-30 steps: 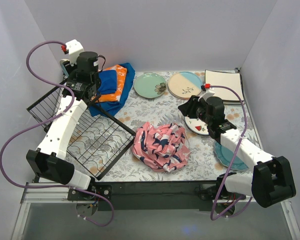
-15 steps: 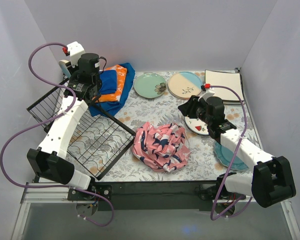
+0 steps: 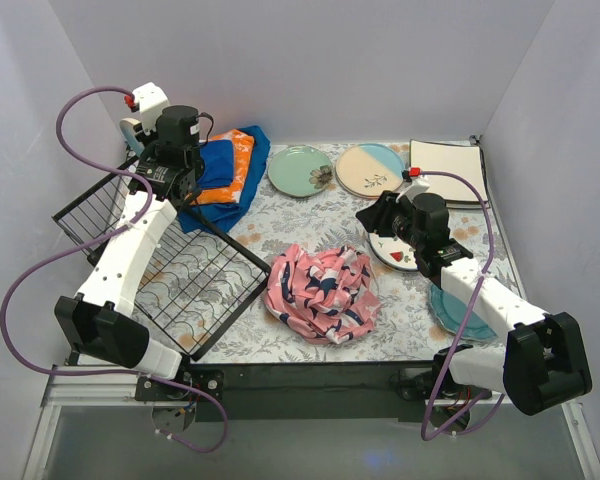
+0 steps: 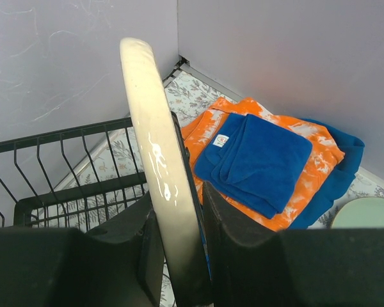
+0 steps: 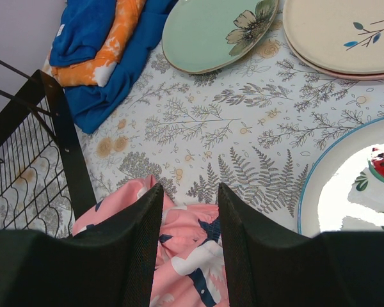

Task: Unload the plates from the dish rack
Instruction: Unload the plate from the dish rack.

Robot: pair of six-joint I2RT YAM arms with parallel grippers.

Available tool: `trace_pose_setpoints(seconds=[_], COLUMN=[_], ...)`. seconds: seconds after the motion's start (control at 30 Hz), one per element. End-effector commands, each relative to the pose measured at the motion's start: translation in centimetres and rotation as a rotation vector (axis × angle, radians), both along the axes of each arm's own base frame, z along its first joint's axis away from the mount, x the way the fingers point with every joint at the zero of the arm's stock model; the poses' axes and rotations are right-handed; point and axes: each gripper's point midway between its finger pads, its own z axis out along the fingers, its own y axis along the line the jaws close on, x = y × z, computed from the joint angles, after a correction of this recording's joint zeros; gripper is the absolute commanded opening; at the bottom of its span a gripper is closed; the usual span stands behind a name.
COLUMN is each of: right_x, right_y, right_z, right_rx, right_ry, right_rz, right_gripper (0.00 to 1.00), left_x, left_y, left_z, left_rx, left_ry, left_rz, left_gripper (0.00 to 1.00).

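1. Top view
   - Roughly: five plates lie flat on the table, out of the rack [image 3: 195,290]: mint plate [image 3: 300,170], cream-blue plate [image 3: 372,170], square plate [image 3: 447,160], white plate [image 3: 395,250] and teal plate [image 3: 460,310], the last partly under the right arm
   - Left gripper [image 3: 178,192] is at the rack's far corner, beside the cloths [image 3: 225,170]
   - Right gripper [image 3: 365,218] hovers between the pink cloth [image 3: 320,292] and the white plate
   - Rack slots look bare from here
2. Left wrist
   - Cream plate [image 4: 155,153] stands on edge between the fingers, over the rack's side wires
   - Both fingers press against it, so the left gripper looks clamped on it
   - Whether it has cleared its slot, cannot tell
3. Right wrist
   - Jaws stand part open with only table and pink cloth showing in the gap, so it holds nothing
   - Mint, cream-blue and white plates sit flat nearby, and the rack corner is at left
4. Progress (judgement)
   - Mostly done: the cream plate seems to be the last one in the rack
   - Left to do: lift it clear and set it on the table
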Motion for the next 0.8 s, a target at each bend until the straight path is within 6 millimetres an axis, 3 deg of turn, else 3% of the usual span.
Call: trace_pose_setpoints(seconds=[0.0,0.17,0.27,0.43,0.47,0.5,0.57,0.6,0.63,0.67,0.7,0.77], right_x=[0.5,0.6,0.0,-1.6,-2.9,-3.1,-3.5,-4.4,-4.2,-5.1,-5.1,-5.3], right_y=[0.0,1.1,3.6,10.3,12.3,13.4,15.8,17.6,18.8,20.3,21.4,23.3], right_z=[1.5,1.4,1.5,0.8,0.7,-0.9,-0.6,-2.4,-1.7,-2.3,-4.2,-4.4], right_rx=[0.009,0.014,0.001,-0.036,-0.028,-0.039,-0.035,-0.048,-0.041,-0.046,-0.062,-0.054], right_ry=[-0.064,-0.052,-0.061,-0.065,-0.060,-0.023,-0.039,-0.004,-0.023,-0.019,0.015,0.017], right_rz=[-0.012,0.034,0.131,0.353,0.434,0.470,0.541,0.593,0.609,0.656,0.681,0.725], right_gripper=[0.46,0.46,0.47,0.53,0.55,0.55,0.56,0.57,0.57,0.57,0.57,0.57], left_x=[-0.3,0.0,0.1,0.2,0.3,0.3,0.5,0.6,0.6,0.6,0.7,0.7], left_y=[0.2,-0.2,-0.2,-0.3,-0.4,-0.4,-0.5,-0.5,-0.6,-0.7,-0.7,-0.7], left_z=[2.0,4.0,5.0,5.7,5.9,6.1,6.6,6.8,7.0,7.1,7.3,7.5], left_rx=[0.004,0.003,0.008,0.012,0.012,0.015,0.016,0.017,0.018,0.018,0.017,0.018], left_ry=[-0.031,-0.088,-0.111,-0.135,-0.142,-0.149,-0.159,-0.165,-0.170,-0.175,-0.180,-0.186], left_rz=[-0.017,-0.052,-0.053,-0.069,-0.070,-0.074,-0.081,-0.082,-0.087,-0.090,-0.091,-0.095], left_gripper=[0.00,0.00,0.00,0.00,0.00,0.00,0.00,0.00,0.00,0.00,0.00,0.00])
